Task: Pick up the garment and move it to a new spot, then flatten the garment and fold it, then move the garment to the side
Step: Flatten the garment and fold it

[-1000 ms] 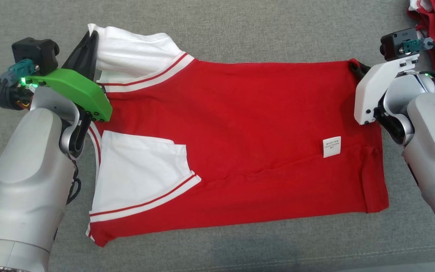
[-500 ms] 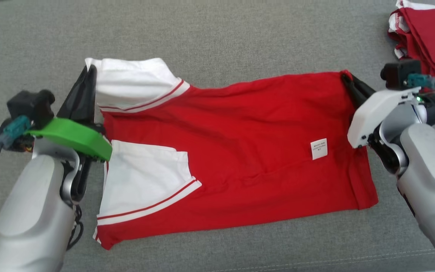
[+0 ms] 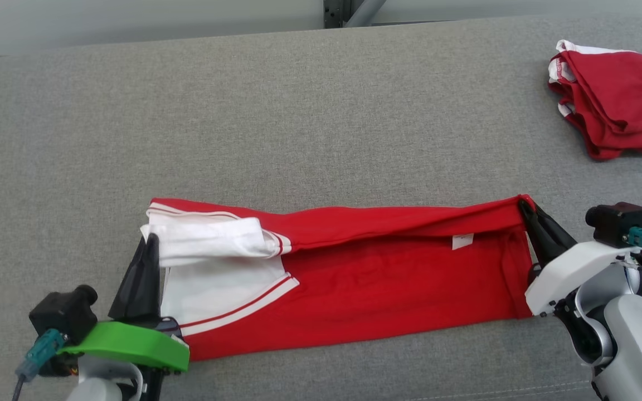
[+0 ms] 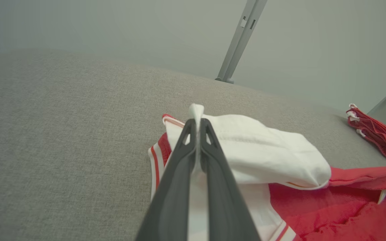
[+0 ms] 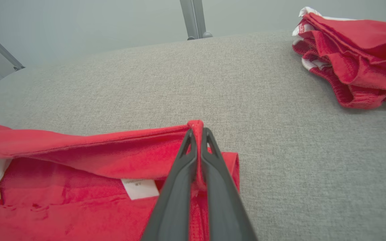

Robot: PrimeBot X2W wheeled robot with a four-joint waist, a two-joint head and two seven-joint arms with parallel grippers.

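Note:
The garment (image 3: 365, 278) is a red shirt with white, red-striped sleeves, lying across the grey cushion. Its far edge is lifted and folded toward me, so it looks like a narrow band. My left gripper (image 3: 151, 242) is shut on the white sleeve (image 4: 256, 150) at the garment's left end. In the left wrist view the white cloth is pinched between the dark fingers (image 4: 179, 174). My right gripper (image 3: 524, 206) is shut on the red hem corner (image 5: 198, 127) at the right end. A white label (image 3: 462, 240) shows on the inner side.
A crumpled pile of red and white clothes (image 3: 613, 100) lies at the far right of the cushion (image 3: 298, 111). Bare grey cushion stretches behind the garment. A metal post (image 4: 238, 43) stands past the cushion's back edge.
Both grippers have lifted the garment's far edge and drawn it toward me, so the flat shirt now shows as a narrow fold. The head camera has tilted up, revealing more cushion behind.

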